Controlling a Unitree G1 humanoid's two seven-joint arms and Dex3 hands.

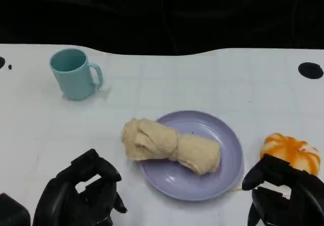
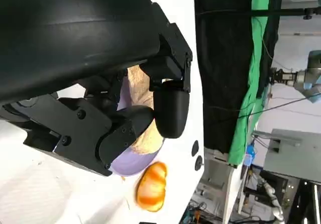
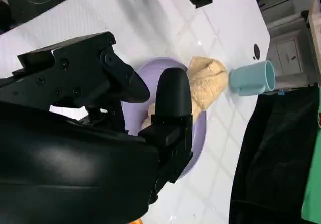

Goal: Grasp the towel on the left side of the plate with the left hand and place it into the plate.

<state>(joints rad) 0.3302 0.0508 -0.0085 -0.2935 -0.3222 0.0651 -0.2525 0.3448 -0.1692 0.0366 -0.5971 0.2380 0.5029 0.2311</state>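
The cream towel (image 1: 172, 146) lies bunched across the lavender plate (image 1: 202, 183), its right part inside the plate and its left end hanging over the plate's left rim onto the table. My left hand (image 1: 83, 195) is near the table's front edge, to the left of and in front of the plate, fingers apart and holding nothing. My right hand (image 1: 283, 195) hovers at the front right, also holding nothing. The left wrist view shows the towel (image 2: 136, 83) and plate (image 2: 133, 161) beyond my fingers (image 2: 170, 108). In the right wrist view the towel (image 3: 205, 83) rests on the plate (image 3: 200, 128).
A teal mug (image 1: 75, 74) stands at the back left, well apart from the plate. An orange-and-white pumpkin-like object (image 1: 291, 152) sits just right of the plate, close to my right hand. A black round mark (image 1: 310, 70) is on the table's far right.
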